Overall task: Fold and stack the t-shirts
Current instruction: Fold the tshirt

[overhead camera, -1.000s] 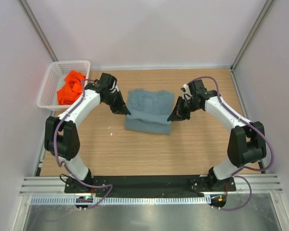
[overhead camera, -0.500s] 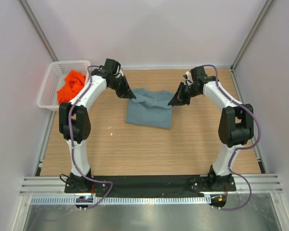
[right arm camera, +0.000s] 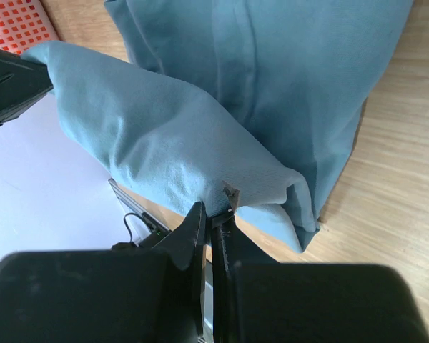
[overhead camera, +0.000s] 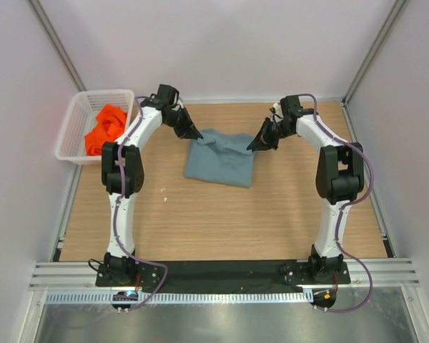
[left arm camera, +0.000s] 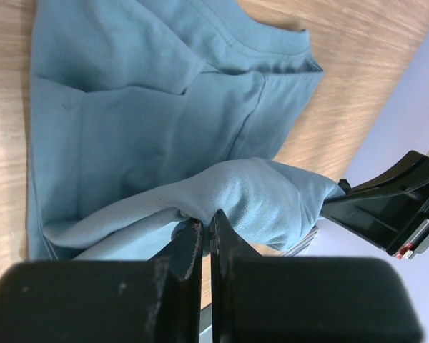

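The grey-blue t-shirt (overhead camera: 220, 163) lies folded mid-table, its near edge lifted. My left gripper (overhead camera: 198, 136) is shut on the left end of the shirt's near edge; in the left wrist view the jaws (left arm camera: 205, 223) pinch a cloth fold (left arm camera: 257, 200). My right gripper (overhead camera: 251, 147) is shut on the right end of the near edge; in the right wrist view it (right arm camera: 213, 216) pinches the cloth (right arm camera: 164, 143) beside a small tag. The raised edge sags in wrinkles between both grippers over the flat part. The orange t-shirt (overhead camera: 104, 129) lies crumpled in the basket.
The white lattice basket (overhead camera: 77, 127) stands at the table's far left corner. White walls with metal posts close in the back and sides. A black strip and metal rail run along the near edge by the arm bases.
Both grippers have moved toward the far wall with the shirt's edge in them, folding the near part over toward the far edge. The arms are stretched out further.
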{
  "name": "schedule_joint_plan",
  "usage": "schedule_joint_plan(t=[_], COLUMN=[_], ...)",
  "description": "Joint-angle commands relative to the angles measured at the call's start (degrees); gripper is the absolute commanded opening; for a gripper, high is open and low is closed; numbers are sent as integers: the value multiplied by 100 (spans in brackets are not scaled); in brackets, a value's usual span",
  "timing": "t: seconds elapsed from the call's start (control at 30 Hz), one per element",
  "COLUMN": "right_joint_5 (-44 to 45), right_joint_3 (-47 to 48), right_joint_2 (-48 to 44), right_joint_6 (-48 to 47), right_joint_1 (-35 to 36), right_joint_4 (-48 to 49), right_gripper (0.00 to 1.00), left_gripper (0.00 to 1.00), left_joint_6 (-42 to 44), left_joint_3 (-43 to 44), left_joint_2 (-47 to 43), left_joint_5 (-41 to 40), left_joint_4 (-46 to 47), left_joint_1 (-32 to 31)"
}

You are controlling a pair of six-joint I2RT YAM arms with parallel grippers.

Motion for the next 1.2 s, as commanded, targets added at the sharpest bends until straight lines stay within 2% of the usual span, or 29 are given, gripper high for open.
schedule_joint_plan(t=[0.0,0.17,0.23,0.27,0.3,0.33,0.37,0.43,0.47,0.53,0.63,0.77,0.8,0.83,0.97,1.17], right_joint_5=[-195,-29,77,129,278,410,655,858,1042,1297,1651,1510,1258,1029,921,1175], right_joint_3=[345,609,679,671,679,740,1002,1442,1696,2348,2780,1729,1021,726,-372,-999], right_joint_2=[142,440,616,678,739,914,994,1248,1328,1373,1312,419,241,135,-253,-411], right_joint_6=[181,207,338,400,514,523,497,209,111,-212,-574,-856,-804,-743,-865,-891], right_joint_1=[-47,-91,-126,-152,-205,-240,-266,-328,-354,-424,-416,-294,-267,-241,102,524], right_joint_4=[267,390,722,916,1048,1223,1243,816,595,-150,-1048,-816,-605,-298,47,346], right_gripper=[1,2,3,6,11,23,32,45,48,57,65,70,70,71,72,73], left_gripper=[0,2,8,16,22,31,43,48,51,55,61,61,62,62,61,59], left_joint_6=[-59,-130,-8,36,54,54,89,160,143,230,634,933,1107,1196,1574,1829], left_joint_3=[331,734,946,1251,1472,1726,2321,2668,2696,2206,1143,-132,-334,-580,-985,-934], left_joint_2=[186,625,870,968,1073,1326,1416,1443,1269,918,30,-560,-639,-631,-578,-227], left_joint_5=[316,457,274,133,-25,-201,-376,-684,-956,-1124,-1494,-1091,-864,-731,-501,-554], left_joint_4=[180,400,453,427,340,226,-45,-258,-320,-294,-145,22,66,-3,-136,-302], left_joint_1=[114,150,150,150,167,211,220,237,290,325,334,299,290,290,211,-34])
